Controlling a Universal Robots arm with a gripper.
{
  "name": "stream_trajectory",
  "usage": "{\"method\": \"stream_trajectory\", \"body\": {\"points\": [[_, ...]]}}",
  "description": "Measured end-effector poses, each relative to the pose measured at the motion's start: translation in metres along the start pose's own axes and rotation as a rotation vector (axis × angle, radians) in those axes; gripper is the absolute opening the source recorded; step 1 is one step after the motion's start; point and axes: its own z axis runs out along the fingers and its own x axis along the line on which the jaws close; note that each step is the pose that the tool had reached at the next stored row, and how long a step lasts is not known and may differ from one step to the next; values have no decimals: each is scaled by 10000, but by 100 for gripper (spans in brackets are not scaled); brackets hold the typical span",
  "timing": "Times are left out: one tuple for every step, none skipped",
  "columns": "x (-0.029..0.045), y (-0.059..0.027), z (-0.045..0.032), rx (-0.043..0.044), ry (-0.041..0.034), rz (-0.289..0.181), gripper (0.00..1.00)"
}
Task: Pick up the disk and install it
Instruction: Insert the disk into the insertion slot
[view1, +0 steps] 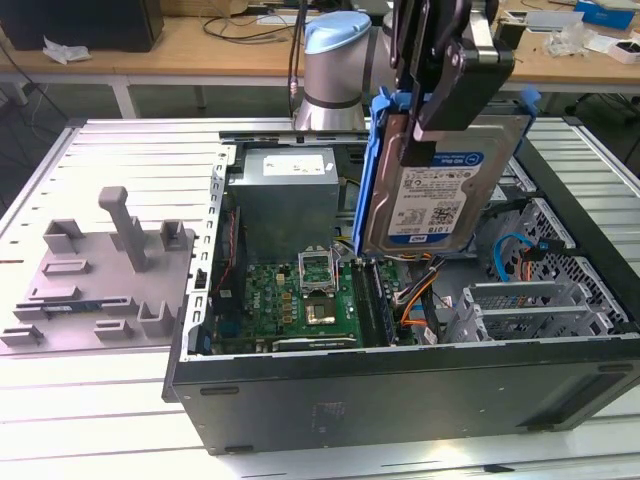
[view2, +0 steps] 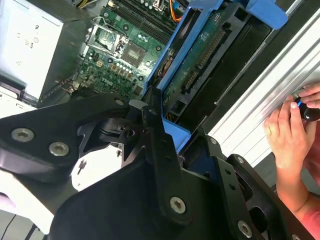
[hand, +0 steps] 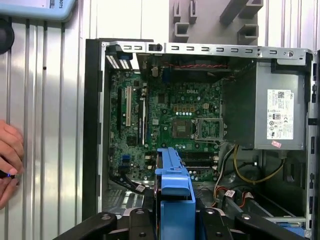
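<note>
Nearest in both wrist views, the gripper (hand: 175, 220) is seen clamped on the disk (view1: 440, 195), which is taken at its upper end across the two flat faces. The disk is held upright, clear of everything, above the open case (view1: 400, 400), over the bay side toward the exterior view's right. The case is laid on the slatted worktop (view1: 100, 420), with a grey fixture (view1: 100, 270) beside it toward the exterior view's left. A hand (view2: 290, 130) is rested on the worktop near the case. The disk is judged stiff, fairly heavy and smooth. Its bare circuit board (view2: 200, 70) is judged fragile and the blue frame (hand: 175, 185) springy, so the metal body is judged the safer hold.
</note>
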Motion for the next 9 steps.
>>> {"method": "stream_trajectory", "body": {"points": [[17, -11, 0, 0, -2, 0, 37], [34, -25, -1, -1, -3, 0, 37], [52, -40, -1, -2, -6, 0, 37], [72, -60, -1, -3, -8, 0, 37], [84, -73, -2, -5, -10, 0, 37], [94, -85, -2, -6, -11, -1, 37], [113, -116, -3, -8, -15, -1, 37], [120, -134, -4, -9, -15, 0, 37], [126, -153, -4, -9, -16, 0, 37]]}}
